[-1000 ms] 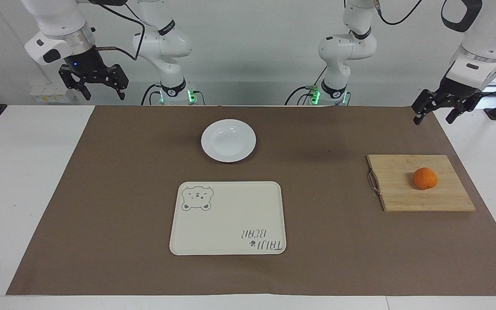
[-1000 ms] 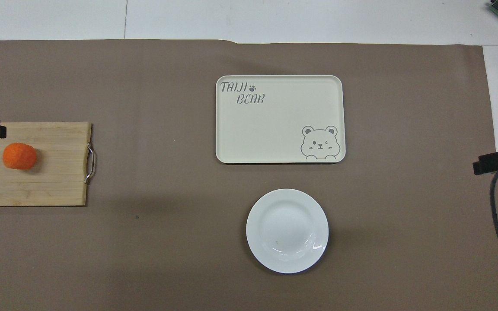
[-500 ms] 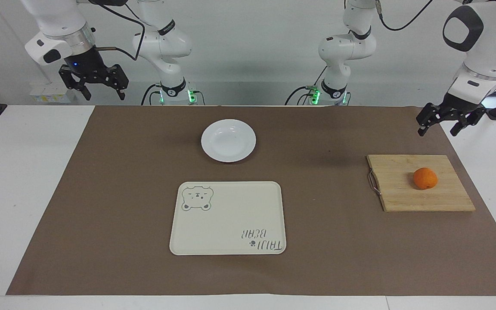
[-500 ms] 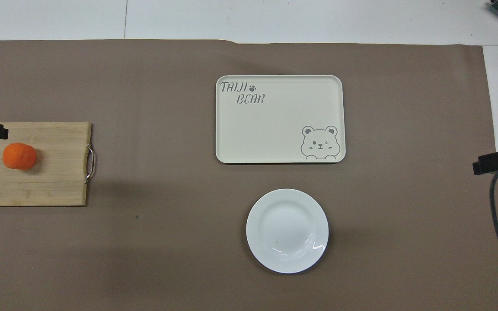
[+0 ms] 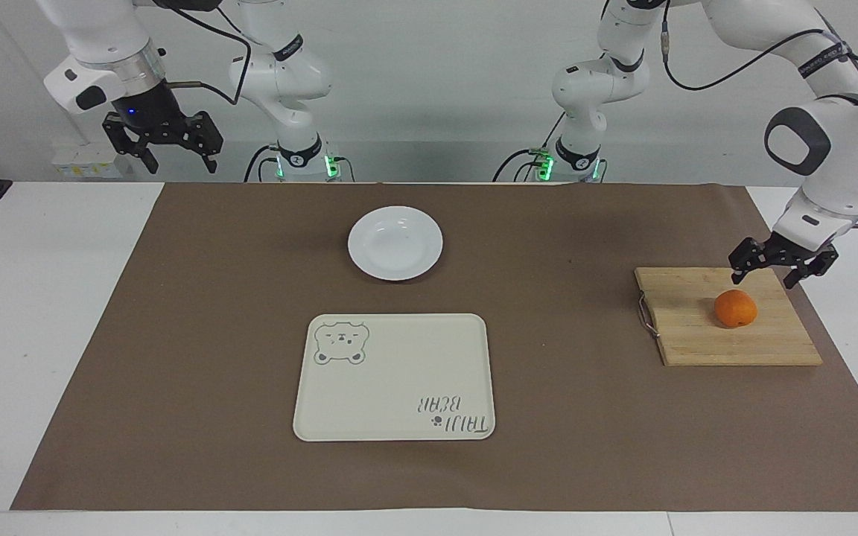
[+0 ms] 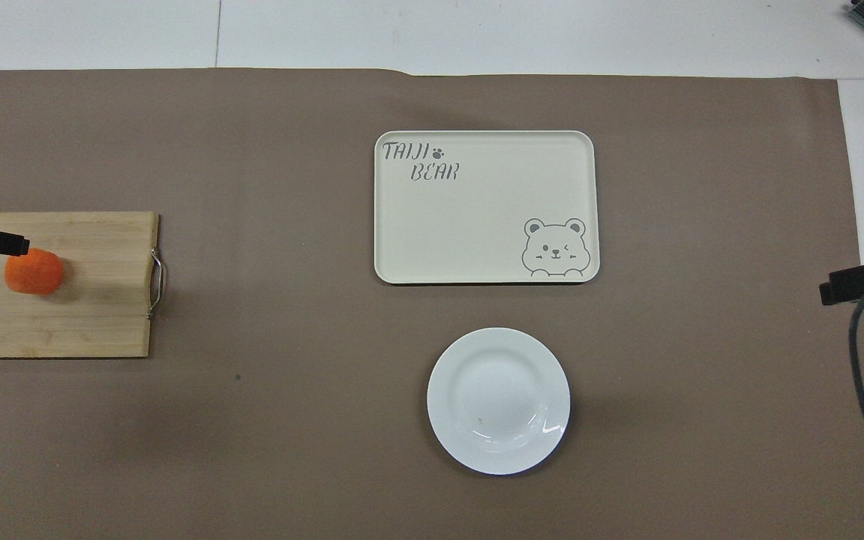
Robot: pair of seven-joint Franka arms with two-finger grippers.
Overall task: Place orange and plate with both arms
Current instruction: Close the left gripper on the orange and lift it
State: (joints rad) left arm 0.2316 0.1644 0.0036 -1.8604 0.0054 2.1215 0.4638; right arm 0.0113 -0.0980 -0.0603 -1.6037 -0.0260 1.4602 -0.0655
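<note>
The orange (image 5: 735, 308) (image 6: 34, 271) rests on a wooden cutting board (image 5: 690, 327) (image 6: 94, 300) at the left arm's end of the table. My left gripper (image 5: 763, 281) hangs open well above the board, higher than the orange and not touching it; one of its fingertips (image 6: 12, 243) shows in the overhead view. The white plate (image 5: 395, 243) (image 6: 498, 400) lies empty mid-table, near the robots. My right gripper (image 5: 178, 162) waits open, high in the air at the right arm's end.
A cream tray with a bear drawing (image 5: 395, 377) (image 6: 485, 207) lies farther from the robots than the plate. A brown mat (image 5: 548, 447) covers most of the table. The cutting board has a metal handle (image 5: 645, 315) on its tray-ward side.
My left arm has swung down and out from the table's corner to well above the cutting board, higher than the orange. The right arm has barely moved.
</note>
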